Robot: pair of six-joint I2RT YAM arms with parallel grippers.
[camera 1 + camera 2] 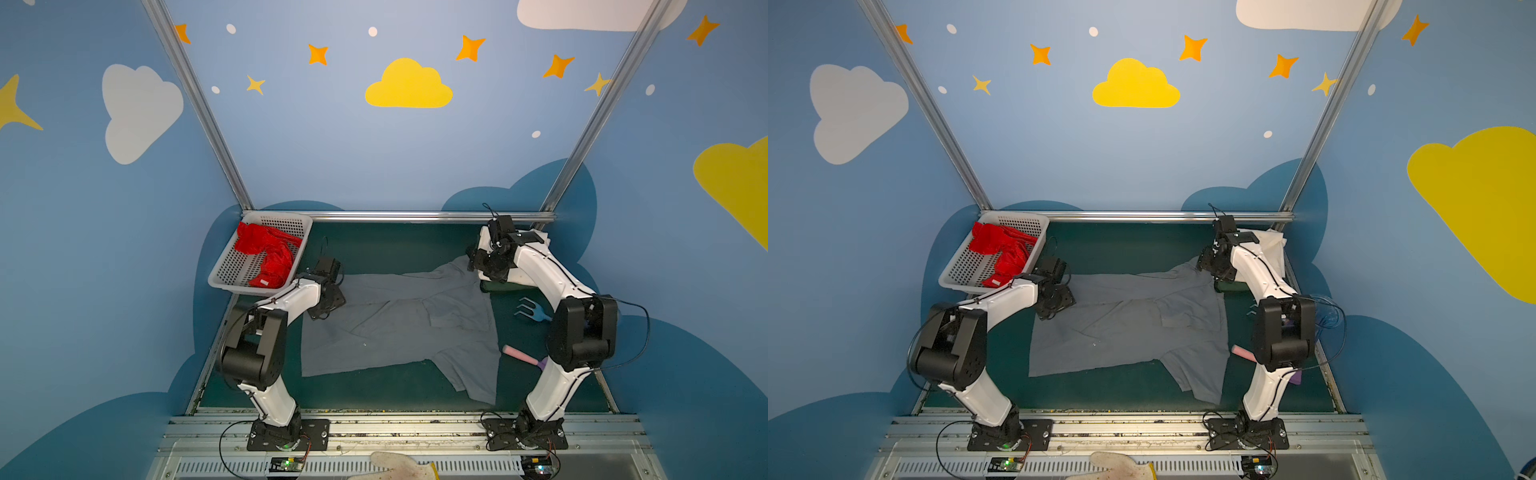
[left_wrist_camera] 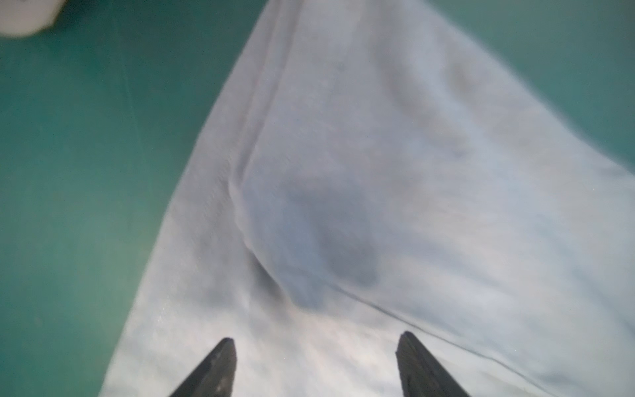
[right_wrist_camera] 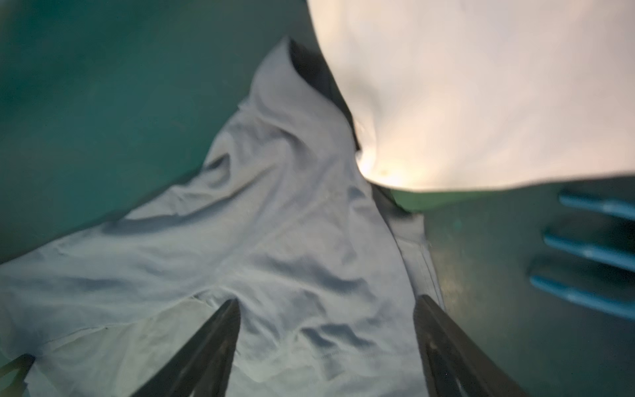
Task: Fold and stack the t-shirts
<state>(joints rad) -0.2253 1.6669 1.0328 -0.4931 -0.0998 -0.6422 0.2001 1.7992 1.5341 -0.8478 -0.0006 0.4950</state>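
The slate grey t-shirt (image 1: 399,328) (image 1: 1129,328) lies spread and creased on the green table. My left gripper (image 1: 328,305) (image 2: 316,338) hovers over its left edge, open, with only flat grey cloth (image 2: 378,172) between the fingers. At the shirt's far right corner my right gripper (image 1: 484,266) (image 3: 328,302) is open too, its fingers on either side of rumpled grey cloth (image 3: 275,223). The cream-white t-shirt (image 1: 1271,245) (image 3: 481,86) sits at the back right, partly behind the right arm. The bright red t-shirt (image 1: 268,253) is bunched in the basket.
The white perforated basket (image 1: 232,270) stands at the back left corner. A blue hand rake (image 1: 530,311) (image 3: 591,247) and a purple shovel with a pink handle (image 1: 521,355) lie right of the grey shirt. A metal rail (image 1: 395,216) bounds the table's back.
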